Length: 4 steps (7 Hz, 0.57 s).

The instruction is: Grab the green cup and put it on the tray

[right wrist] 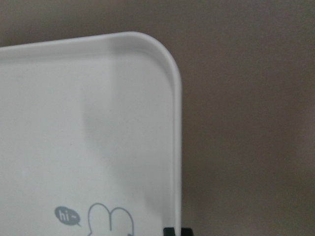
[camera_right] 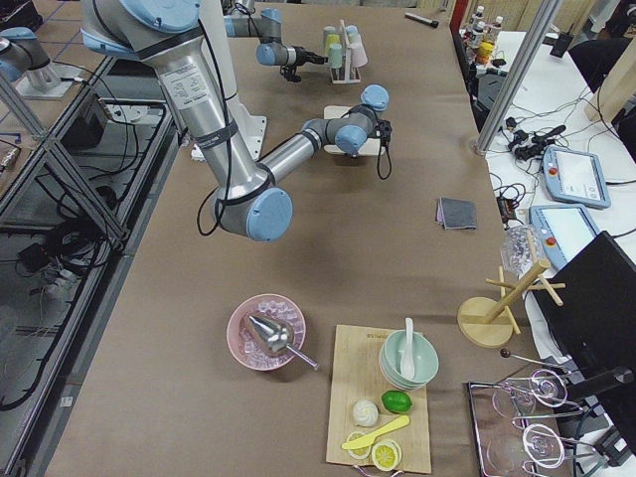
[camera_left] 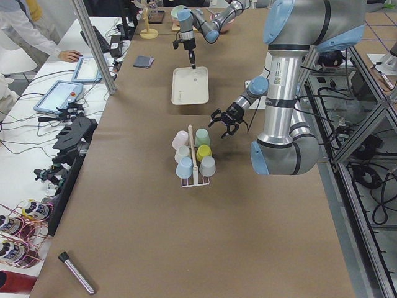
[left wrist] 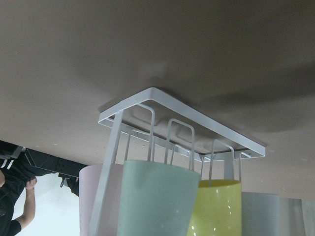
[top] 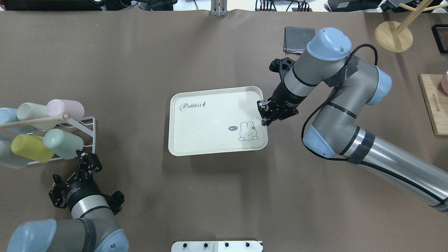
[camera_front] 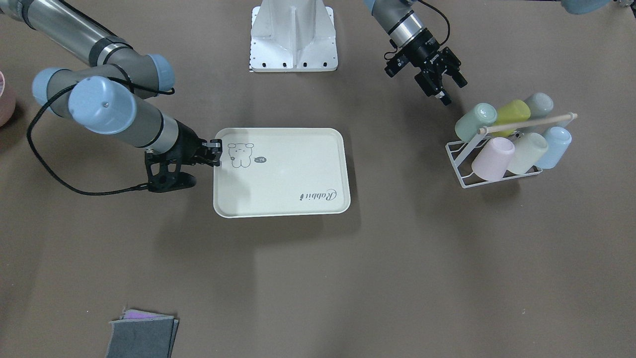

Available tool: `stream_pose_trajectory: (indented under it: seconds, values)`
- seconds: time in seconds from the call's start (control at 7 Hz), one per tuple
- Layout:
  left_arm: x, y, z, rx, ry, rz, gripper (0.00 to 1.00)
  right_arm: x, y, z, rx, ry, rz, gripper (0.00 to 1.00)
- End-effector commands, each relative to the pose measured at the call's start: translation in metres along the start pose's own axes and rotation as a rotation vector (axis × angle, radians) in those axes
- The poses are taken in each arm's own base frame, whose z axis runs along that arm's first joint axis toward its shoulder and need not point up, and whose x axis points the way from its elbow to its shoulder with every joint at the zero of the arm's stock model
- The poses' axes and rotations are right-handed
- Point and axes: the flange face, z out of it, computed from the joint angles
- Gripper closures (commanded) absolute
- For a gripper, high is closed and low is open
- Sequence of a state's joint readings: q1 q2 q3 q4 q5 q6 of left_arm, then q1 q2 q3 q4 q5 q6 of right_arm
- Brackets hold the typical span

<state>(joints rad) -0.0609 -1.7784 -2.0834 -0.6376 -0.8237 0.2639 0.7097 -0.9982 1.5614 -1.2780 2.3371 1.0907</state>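
The pale mint-green cup [camera_front: 475, 122] stands upside down on a white wire rack [camera_front: 459, 151], at the rack's corner nearest my left arm. It also shows in the overhead view [top: 63, 143] and fills the bottom of the left wrist view [left wrist: 157, 201]. My left gripper [camera_front: 453, 90] is open and empty, a short way from the cup's end, also seen from overhead [top: 89, 159]. The cream tray [camera_front: 288, 164] is held up above mid-table. My right gripper [top: 264, 112] is shut on the tray's rim [right wrist: 176, 147] beside the rabbit drawing.
The rack also holds yellow-green [camera_front: 513, 113], grey-green [camera_front: 539, 104], pink [camera_front: 492, 158], cream [camera_front: 527, 151] and blue [camera_front: 554, 146] cups under a wooden handle. Folded grey cloths [top: 297, 38] lie at the far edge. A wooden stand [top: 393, 33] and board [top: 434, 101] sit at the right.
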Motion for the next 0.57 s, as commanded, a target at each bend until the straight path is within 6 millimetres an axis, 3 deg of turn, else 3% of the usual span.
stream_pose_trajectory:
  seconds: [0.0,0.43]
  values:
    - [0.013,-0.009,0.017,-0.002,-0.004,0.003,0.07,-0.046,0.021,0.026,0.010,0.001,-0.013,1.00]
    - [0.011,-0.011,0.023,-0.016,-0.011,0.011,0.07,-0.054,0.029,0.039,0.012,0.010,-0.003,1.00]
